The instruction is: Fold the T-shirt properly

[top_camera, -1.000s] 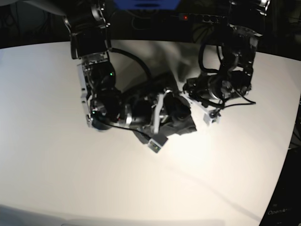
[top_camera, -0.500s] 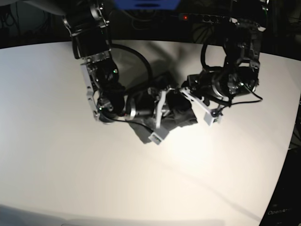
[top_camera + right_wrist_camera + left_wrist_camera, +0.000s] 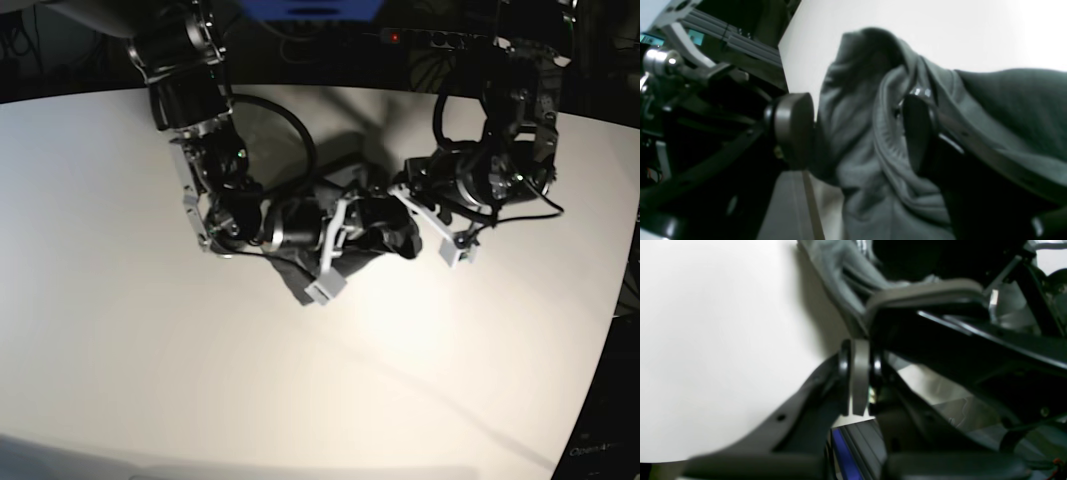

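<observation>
The dark grey T-shirt (image 3: 398,242) lies bunched in a wrinkled heap on the white table, between my two arms. In the right wrist view its folds (image 3: 853,173) hang between the spread fingers of my right gripper (image 3: 855,131), which is open; one finger (image 3: 917,133) sits under a draped hem. In the left wrist view my left gripper (image 3: 858,346) is shut, pads pressed together, and a gathered fold of the T-shirt (image 3: 840,283) runs down to its fingertips. In the base view both grippers (image 3: 365,220) (image 3: 402,200) meet over the heap.
The white table (image 3: 150,350) spreads wide around the heap, with its curved far edge against a dark background. Black cables loop off both arms above the shirt. A white camera bracket (image 3: 325,282) hangs low beside the cloth.
My right gripper has gone from shut to open on the cloth. It has come down slightly while the left one has risen, and the bunched shirt lies in much the same place. The left gripper stays shut.
</observation>
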